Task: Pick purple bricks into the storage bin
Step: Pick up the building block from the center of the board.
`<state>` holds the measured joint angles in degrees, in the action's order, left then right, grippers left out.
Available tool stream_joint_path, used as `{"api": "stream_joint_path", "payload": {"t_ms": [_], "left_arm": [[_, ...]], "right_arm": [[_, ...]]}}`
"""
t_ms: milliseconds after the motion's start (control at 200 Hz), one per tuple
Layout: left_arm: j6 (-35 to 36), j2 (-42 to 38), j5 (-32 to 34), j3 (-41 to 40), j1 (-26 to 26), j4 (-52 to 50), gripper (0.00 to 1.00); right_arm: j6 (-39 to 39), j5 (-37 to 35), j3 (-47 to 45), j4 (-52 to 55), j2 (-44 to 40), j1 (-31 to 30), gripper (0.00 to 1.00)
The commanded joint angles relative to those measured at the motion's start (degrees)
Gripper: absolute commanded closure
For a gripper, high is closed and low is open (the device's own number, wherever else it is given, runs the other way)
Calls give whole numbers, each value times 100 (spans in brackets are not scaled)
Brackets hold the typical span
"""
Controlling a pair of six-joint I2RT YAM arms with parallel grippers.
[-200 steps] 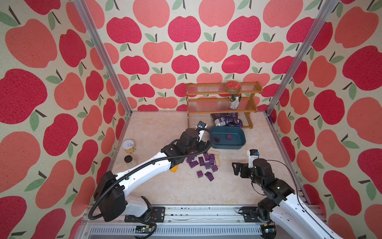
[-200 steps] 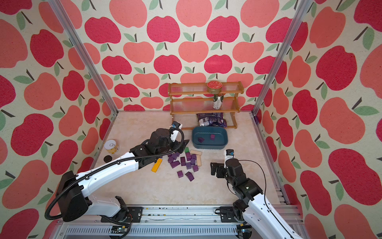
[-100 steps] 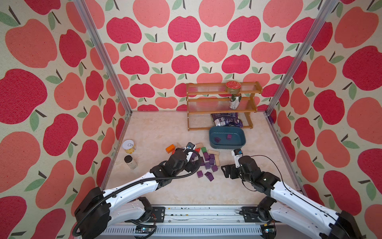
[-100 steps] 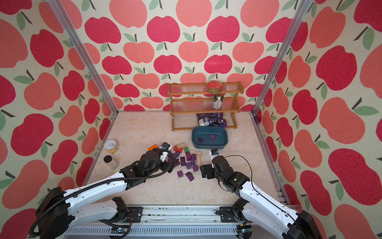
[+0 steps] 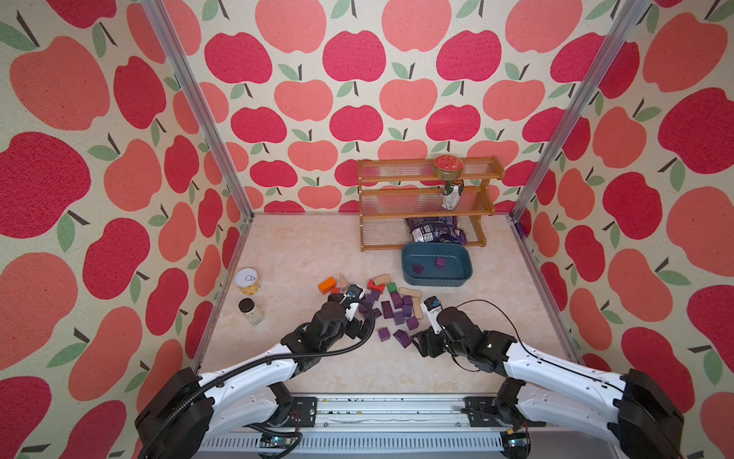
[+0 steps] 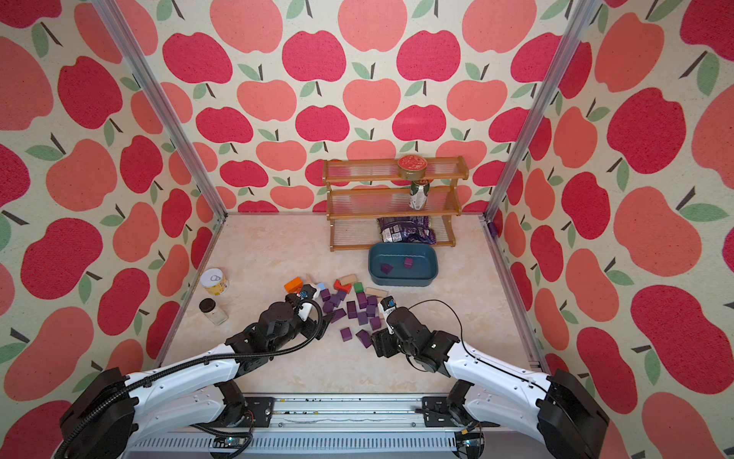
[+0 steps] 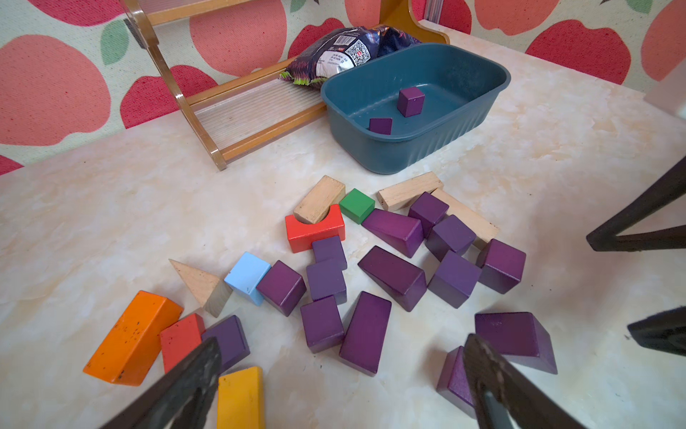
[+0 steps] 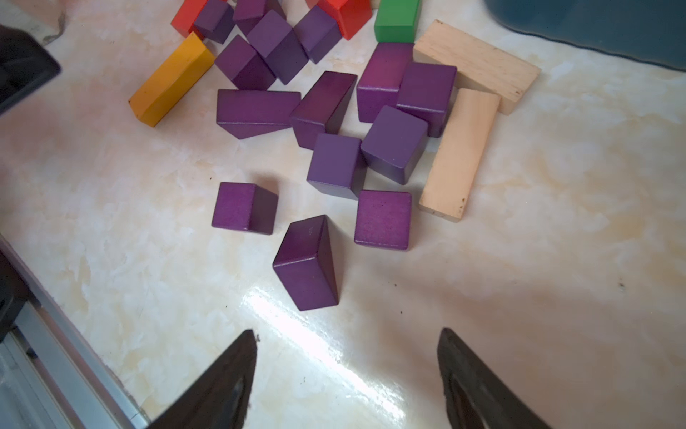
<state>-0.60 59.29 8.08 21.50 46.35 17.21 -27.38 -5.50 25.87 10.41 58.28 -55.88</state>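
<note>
The purple bricks (image 7: 393, 276) lie packed mid-counter, two already in the storage bin (image 7: 408, 148) toward the back right corner. Both the left fingers (image 7: 193, 379) and right fingers (image 8: 230, 375) gape empty. The near wedge (image 8: 306, 263) could slip on its sloped faces, or the close arms could collide.

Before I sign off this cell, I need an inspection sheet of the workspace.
Surface: pale marbled tabletop, no spills seen.
Job's things: teal plastic storage bin holds two purple wooden bricks; loose purple bricks lie in front.
Clutter: mixed coloured and tan wooden blocks; tin can; glass jar.
Grippers: left gripper open, empty; right gripper open, empty.
Cables: black ribbed hose on left arm; thin black cable over right arm.
Surroundings: apple-print walls; brown wooden shelf rack.
</note>
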Motion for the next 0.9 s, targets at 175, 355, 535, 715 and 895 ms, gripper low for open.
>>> {"api": "stream_joint_path", "payload": {"t_ms": [175,355,535,715,895], "left_arm": [[-45,-81,-69,-79,-82,336,1],[-98,94,-51,-62,-143,383,1],[-124,153,-78,-50,-152,408,1],[-133,172,-74,-40,-169,397,1],[-152,210,-78,-14,-187,369,1]], "right_arm": [[239,-426,454,-64,628,-362,24],[308,-364,659,-130,1139,-389,24],[333,-330,769,-285,1399,-405,25],[387,-348,883,-251,1586,-450,25],[397,-370,929,-268,1708,-481,25]]}}
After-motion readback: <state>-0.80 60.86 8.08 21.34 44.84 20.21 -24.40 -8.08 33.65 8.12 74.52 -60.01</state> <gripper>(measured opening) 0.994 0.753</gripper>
